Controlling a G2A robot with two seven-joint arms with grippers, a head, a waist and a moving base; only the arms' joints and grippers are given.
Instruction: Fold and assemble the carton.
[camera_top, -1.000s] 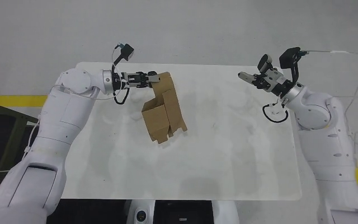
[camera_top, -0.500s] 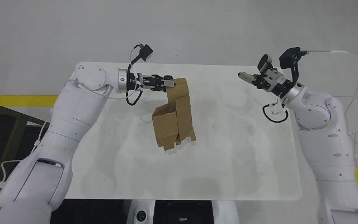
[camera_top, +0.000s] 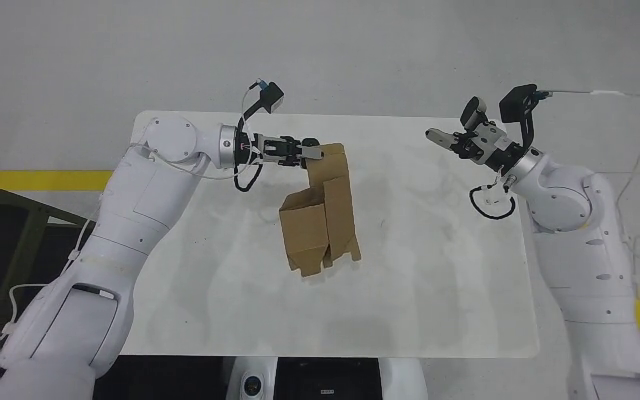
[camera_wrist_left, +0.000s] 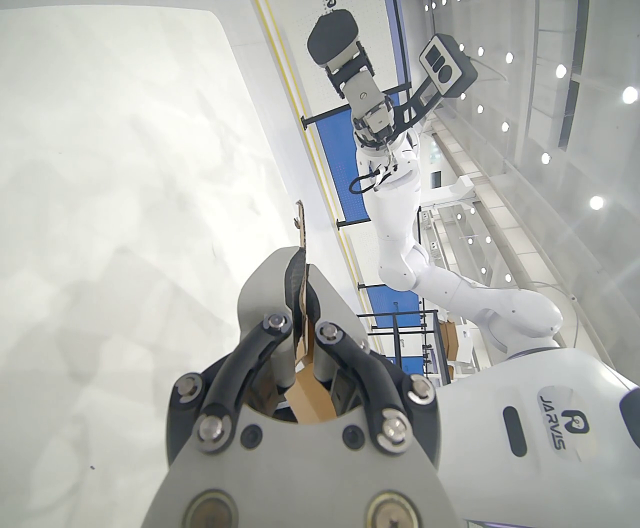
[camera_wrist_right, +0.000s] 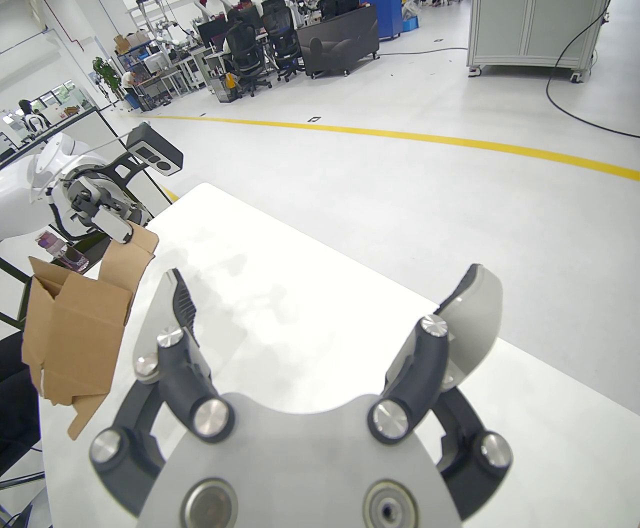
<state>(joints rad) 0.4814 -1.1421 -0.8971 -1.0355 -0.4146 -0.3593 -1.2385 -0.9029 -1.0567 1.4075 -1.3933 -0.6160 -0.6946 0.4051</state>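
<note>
Left jaws are clenching the top flap of the carton (camera_top: 322, 215), which is hanging half-open over the table (camera_top: 450, 300). Over the last second I have shifted it toward mid-table. Right jaws are idling spread, well apart; two-armed folding probably comes next.

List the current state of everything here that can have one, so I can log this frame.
carton: partly unfolded, not assembled, end flaps loose, held up by its top flap
left gripper: shut on the carton's top flap
right gripper: open, empty, held over the table's far corner, apart from the carton
</note>
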